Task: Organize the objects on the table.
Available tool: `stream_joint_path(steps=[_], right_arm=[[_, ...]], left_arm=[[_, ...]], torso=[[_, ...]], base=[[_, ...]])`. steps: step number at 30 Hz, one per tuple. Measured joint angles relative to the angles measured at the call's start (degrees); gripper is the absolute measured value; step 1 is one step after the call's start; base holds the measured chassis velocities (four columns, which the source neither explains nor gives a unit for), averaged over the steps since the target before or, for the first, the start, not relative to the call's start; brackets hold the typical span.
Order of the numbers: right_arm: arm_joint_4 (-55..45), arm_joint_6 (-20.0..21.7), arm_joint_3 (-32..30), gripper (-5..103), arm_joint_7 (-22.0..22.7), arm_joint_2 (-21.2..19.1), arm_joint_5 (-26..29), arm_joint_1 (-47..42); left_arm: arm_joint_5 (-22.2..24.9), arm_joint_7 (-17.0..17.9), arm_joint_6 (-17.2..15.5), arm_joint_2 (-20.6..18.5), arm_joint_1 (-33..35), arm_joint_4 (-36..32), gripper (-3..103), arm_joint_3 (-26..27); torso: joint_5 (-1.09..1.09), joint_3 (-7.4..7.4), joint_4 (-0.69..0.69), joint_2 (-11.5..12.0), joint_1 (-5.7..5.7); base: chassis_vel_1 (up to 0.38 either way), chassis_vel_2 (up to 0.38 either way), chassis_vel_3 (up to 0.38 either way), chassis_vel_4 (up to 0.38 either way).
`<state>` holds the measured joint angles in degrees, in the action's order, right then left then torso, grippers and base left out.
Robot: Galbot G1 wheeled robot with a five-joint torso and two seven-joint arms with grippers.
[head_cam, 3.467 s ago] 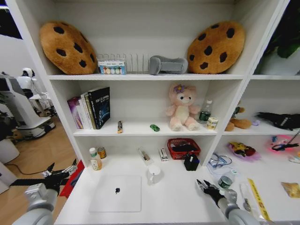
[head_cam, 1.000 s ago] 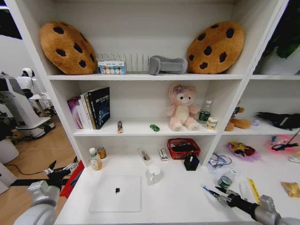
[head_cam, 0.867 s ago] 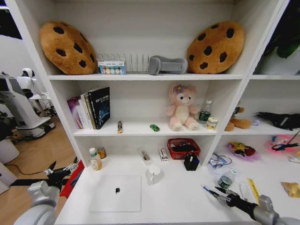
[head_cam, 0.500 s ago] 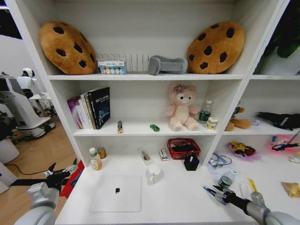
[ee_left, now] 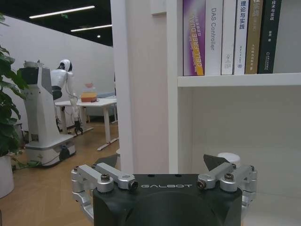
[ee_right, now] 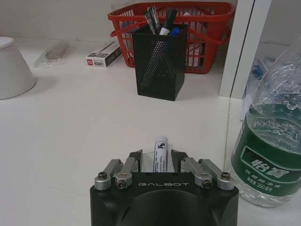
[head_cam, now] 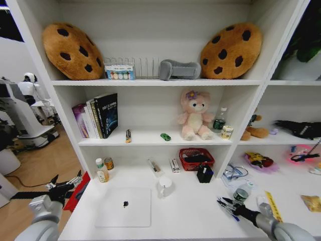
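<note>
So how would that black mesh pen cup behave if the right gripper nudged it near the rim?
The black pen cup is open mesh, so probably light and easy to slide. Its pens stick up past the rim, so a high push might tip it. Its square base looks flat, so rolling seems unlikely. The right gripper is closing on a marker.

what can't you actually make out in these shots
- Marker in the right end effector: rear part hidden by the end effector body, right wrist view; label too small.
- Left end effector: rear part cut off by the frame edge, left wrist view.
- Pen cup contents: lower parts hidden by the mesh.
</note>
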<state>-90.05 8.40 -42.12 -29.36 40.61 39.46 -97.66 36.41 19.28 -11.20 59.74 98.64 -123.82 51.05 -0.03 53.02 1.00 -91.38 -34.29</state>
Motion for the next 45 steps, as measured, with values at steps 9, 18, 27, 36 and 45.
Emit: stream_joint_path(steps=[9, 18, 27, 36, 45], right_arm=[[-0.43, -0.56, -0.91, 12, 0.62, 0.95, -0.05, -1.24], [-1.15, -0.58, -0.84, 12, 2.02, 1.41, 0.29, -1.21], [-4.25, -10.69, 1.62, 12, 8.91, 2.59, 4.93, 1.36], [-6.01, -23.34, 6.06, 12, 13.04, 4.25, 1.69, 8.69], [-2.99, -24.75, 10.15, 12, 16.84, 5.65, 0.92, 15.14]], left_arm=[[-0.15, 0.0, 0.0, -0.05, -0.14, 0.2, 100, -0.35], [-0.41, -0.03, 0.02, 0.09, 0.39, -0.09, 100, -0.35], [-0.6, -0.07, 0.06, 0.15, 0.76, -0.44, 100, -0.28], [-0.63, -0.05, 0.06, -0.02, 0.97, -0.92, 100, -0.3], [-0.54, 0.09, 0.01, -0.67, 0.63, -1.01, 100, -0.72]], torso=[[0.02, 0.0, -0.01, 0.0, 0.0], [0.04, 0.0, 0.01, 0.0, 0.0], [0.03, 0.01, -0.01, 0.01, 0.0], [0.03, 0.01, 0.0, 0.01, 0.0], [0.04, 0.01, -0.01, 0.01, -0.01]], base=[[0.0, 0.0, 0.0, 0.0], [0.0, 0.0, 0.0, 0.0], [0.0, 0.0, 0.0, 0.0], [0.0, 0.0, 0.0, 0.0], [0.0, 0.0, 0.0, 0.0]])
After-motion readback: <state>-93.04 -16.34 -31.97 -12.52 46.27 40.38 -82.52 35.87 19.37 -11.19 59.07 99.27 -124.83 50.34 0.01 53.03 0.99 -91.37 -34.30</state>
